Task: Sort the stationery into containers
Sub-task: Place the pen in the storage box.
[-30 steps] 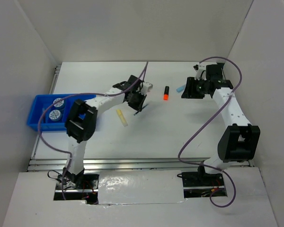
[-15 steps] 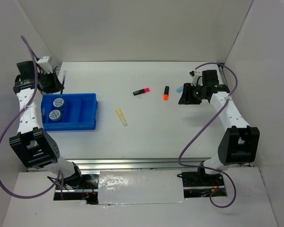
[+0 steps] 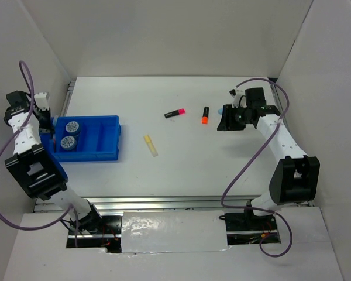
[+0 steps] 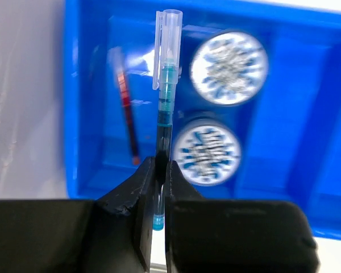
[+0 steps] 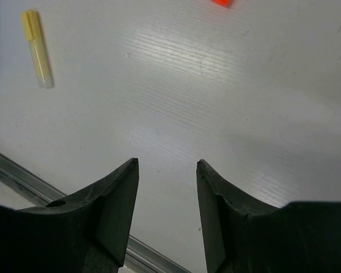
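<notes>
Left hand pinches a clear-capped teal pen over the blue tray, above its wall-side slot beside a red pen. Two rolls crowd its right. Right hand gapes above the desk.

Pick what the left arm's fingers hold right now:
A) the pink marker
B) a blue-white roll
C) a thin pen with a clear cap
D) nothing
C: in the left wrist view the left gripper has its fingers shut on the thin pen above the blue tray, while the pink marker lies on the table.
</notes>
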You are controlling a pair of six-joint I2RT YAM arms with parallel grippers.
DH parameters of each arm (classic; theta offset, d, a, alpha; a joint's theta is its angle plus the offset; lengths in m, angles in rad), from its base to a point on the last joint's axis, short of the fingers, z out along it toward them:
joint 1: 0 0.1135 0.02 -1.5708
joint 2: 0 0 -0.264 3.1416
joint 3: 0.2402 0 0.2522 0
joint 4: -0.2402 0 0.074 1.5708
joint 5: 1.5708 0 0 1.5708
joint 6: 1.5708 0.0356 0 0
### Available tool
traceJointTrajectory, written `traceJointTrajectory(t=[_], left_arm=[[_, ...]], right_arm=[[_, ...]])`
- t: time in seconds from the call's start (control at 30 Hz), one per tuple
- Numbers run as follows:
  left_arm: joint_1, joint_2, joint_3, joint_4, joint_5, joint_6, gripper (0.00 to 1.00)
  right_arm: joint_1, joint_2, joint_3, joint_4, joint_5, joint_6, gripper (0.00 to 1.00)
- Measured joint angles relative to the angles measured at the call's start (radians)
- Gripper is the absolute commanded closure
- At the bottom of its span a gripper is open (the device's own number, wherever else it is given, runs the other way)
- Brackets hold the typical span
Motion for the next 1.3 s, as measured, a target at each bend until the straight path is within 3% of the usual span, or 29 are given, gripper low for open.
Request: traceJointTrajectory(t=[0.67,0.73,0.87,0.97,1.03,1.07,1.3], left_arm=[[0.018,0.099,-0.079,0.139,-0.172,0.056,0.99],[0.018,0.113,-0.087,0.143,-0.176,0.056,0.93],[0.016,0.142,-0.087,0.158,-0.18,0.057,0.64],[0.013,0.151,-0.086,0.161,-0.183,0.055,0.5],[0.007,0.151,-0.085,0.163,-0.183,0.052,0.48],[0.005,0.151,-0.085,0.166,-0.182,0.052,0.38],[-0.022,0.062,-0.085,0.167,-0.117,0.035,0.34]], right_arm=[[-0.004,0.002,0.007,-0.002,-0.018,-0.01,0.48],[-0.005,0.002,0.007,-0.002,-0.018,-0.01,0.48],[-0.007,0.002,0.007,-0.002,-0.018,-0.01,0.47],[-0.01,0.002,0.007,-0.002,-0.018,-0.01,0.46],[-0.01,0.002,0.007,-0.002,-0.019,-0.01,0.45],[-0.01,0.002,0.007,-0.002,-0.019,-0.01,0.45],[-0.005,0.002,0.0,0.007,-0.018,-0.003,0.44]])
